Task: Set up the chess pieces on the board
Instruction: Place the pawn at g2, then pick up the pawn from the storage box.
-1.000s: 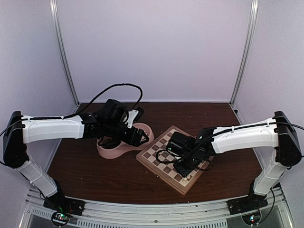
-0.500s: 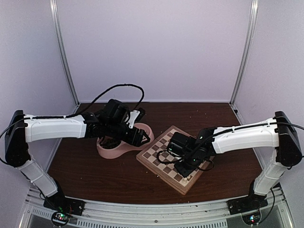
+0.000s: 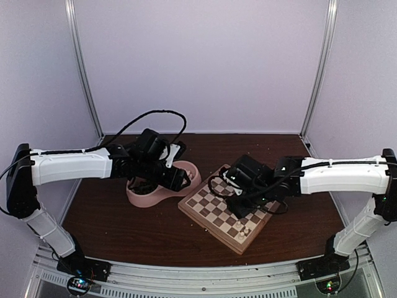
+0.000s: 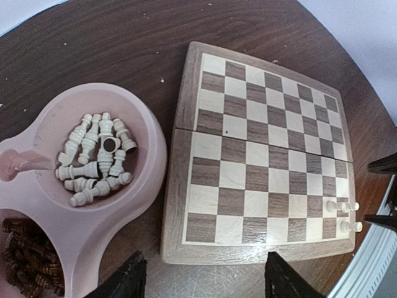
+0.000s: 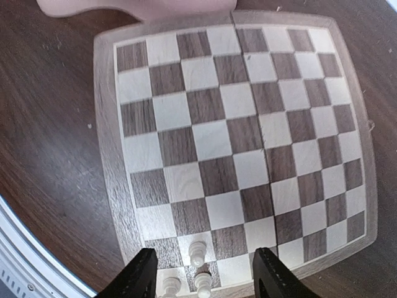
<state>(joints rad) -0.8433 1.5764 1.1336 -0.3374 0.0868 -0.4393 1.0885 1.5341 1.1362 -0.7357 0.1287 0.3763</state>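
Note:
The wooden chessboard (image 3: 214,211) lies right of centre on the table. A small cluster of cream chess pieces (image 3: 243,231) stands at its near corner. More cream pieces (image 4: 96,161) lie in one bowl of the pink dish (image 4: 155,149), and dark brown ones (image 4: 25,254) lie in the other. My left gripper (image 3: 180,180) hovers open and empty between the dish and the board's edge (image 4: 260,161). My right gripper (image 3: 237,208) is open and empty above the board (image 5: 236,124). Three standing cream pieces (image 5: 197,251) are just below its fingers.
The pink double-bowl dish (image 3: 149,197) sits left of the board, touching its far-left side. A black cable loops above the left arm. Dark wooden tabletop surrounds both, enclosed by pale walls. The metal front rail runs along the near edge.
My right gripper has risen and drawn back from the board's near corner toward its middle, leaving the cream pieces standing. The left arm has barely moved.

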